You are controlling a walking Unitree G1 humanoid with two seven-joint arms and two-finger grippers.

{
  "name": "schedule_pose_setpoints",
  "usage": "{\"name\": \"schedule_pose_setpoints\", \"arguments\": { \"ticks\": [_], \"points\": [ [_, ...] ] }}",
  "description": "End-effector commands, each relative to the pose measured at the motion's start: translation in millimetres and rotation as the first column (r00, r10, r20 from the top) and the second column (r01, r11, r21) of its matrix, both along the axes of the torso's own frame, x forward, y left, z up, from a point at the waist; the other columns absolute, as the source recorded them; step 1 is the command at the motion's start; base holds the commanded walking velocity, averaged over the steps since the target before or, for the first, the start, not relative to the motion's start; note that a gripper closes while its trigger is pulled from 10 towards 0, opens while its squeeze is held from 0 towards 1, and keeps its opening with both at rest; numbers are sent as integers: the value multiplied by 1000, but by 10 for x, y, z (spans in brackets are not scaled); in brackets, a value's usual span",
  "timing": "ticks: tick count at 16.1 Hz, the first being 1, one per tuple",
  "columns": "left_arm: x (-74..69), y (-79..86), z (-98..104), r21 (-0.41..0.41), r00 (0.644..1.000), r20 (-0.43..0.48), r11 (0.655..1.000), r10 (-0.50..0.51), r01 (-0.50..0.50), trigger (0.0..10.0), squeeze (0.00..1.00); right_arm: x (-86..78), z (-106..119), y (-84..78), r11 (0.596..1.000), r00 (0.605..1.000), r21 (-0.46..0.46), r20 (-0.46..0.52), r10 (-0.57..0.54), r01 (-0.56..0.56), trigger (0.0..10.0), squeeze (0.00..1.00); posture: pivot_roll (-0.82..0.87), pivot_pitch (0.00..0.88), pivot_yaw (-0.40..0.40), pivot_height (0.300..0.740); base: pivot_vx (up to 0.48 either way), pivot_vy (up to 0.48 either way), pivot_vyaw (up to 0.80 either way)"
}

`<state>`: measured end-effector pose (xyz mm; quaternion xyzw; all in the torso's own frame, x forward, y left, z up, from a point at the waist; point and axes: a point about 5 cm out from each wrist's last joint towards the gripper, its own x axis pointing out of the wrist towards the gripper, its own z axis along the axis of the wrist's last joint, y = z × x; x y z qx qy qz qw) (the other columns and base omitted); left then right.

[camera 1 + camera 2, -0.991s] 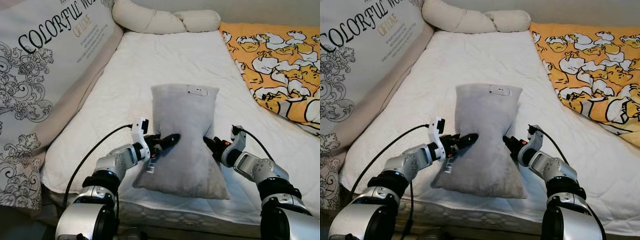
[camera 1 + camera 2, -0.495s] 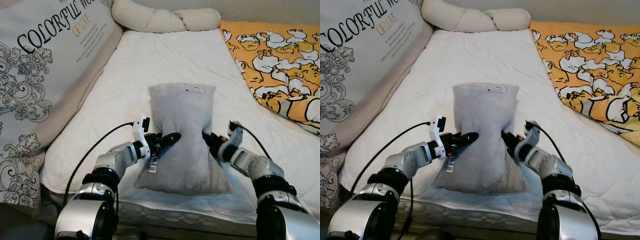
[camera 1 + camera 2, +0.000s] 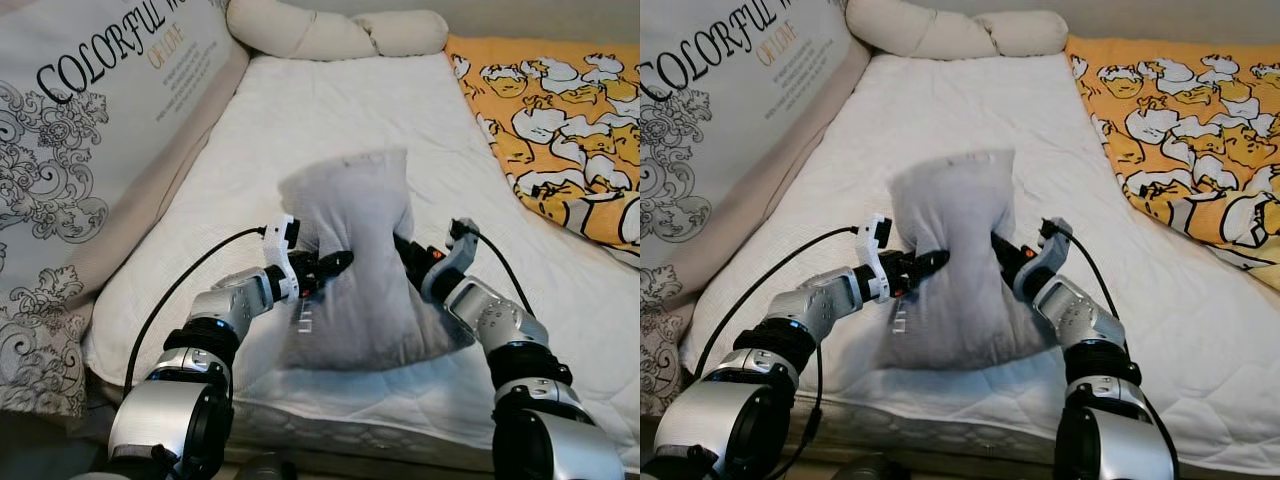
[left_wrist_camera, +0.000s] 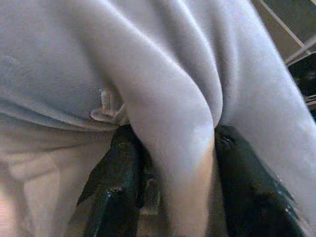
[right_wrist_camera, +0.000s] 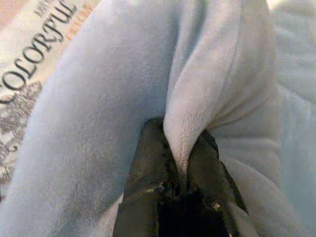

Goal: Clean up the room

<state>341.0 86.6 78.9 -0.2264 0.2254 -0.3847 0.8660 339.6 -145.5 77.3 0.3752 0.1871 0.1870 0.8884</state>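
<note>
A: I have the soft grey plush pillow (image 3: 352, 262) pinched on both flanks, over the near part of the white quilted mattress (image 3: 330, 120). Left gripper (image 4: 168, 163): its two black fingers bite a thick fold of the grey fabric. Right gripper (image 5: 180, 165): fingers pressed nearly together on a thin ridge of fabric.

B: How do you carry this step well?

A: My judgement: raise both arms evenly, keep both pinches firm, and clear the mattress before swinging toward the cream bolster (image 3: 330, 35) at the mattress's far end. The right bite looks shallow; it could slip.

B: Change against the earlier frames?

A: The pillow's far end, flat on the mattress then, now stands up tilted and blurred. Both grippers have moved farther over the mattress.
</note>
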Motion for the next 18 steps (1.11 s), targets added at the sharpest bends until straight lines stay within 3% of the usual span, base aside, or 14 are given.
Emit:
{"name": "schedule_pose_setpoints", "arguments": {
  "ticks": [1,3,6,8,9,10,13,17,18],
  "points": [
    [80,-170,187,-9,997,71,999,-41,42,0,0,44,150,218,997,993,37,94,70,-74,0,0,-26,0,78,740,0,0,0],
    [159,-128,382,39,981,193,999,-34,27,0,0,44,249,240,999,983,21,181,41,-46,0,0,-18,0,80,740,0,0,0],
    [164,-119,584,134,942,330,991,-68,25,0,0,-46,242,271,981,956,-189,281,86,-33,0,0,-18,0,87,740,0,0,0],
    [127,-122,662,199,912,403,980,-70,-13,0,0,-113,213,245,971,956,-240,287,68,3,0,0,-15,0,78,740,0,0,0],
    [115,-103,665,255,897,435,966,-79,-39,0,0,-137,208,222,966,955,-258,292,49,29,0,0,-17,0,76,740,0,0,0],
    [61,-50,646,369,860,500,923,-97,-111,0,0,-223,210,181,948,950,-304,311,7,93,0,0,-20,0,75,740,0,0,0],
    [-99,-13,647,413,835,546,891,-76,-189,0,0,-368,181,192,931,942,-347,336,7,116,0,0,0,0,60,740,0,0,0],
    [-210,-16,614,452,820,564,867,-95,-210,0,0,-406,137,207,910,950,-382,308,-39,161,0,0,-9,0,52,740,0,0,0],
    [-199,-30,634,461,813,577,852,-75,-249,10000,0,-414,127,212,914,955,-371,291,-54,165,10000,0,0,0,40,740,0,0,0]
  ]
}}
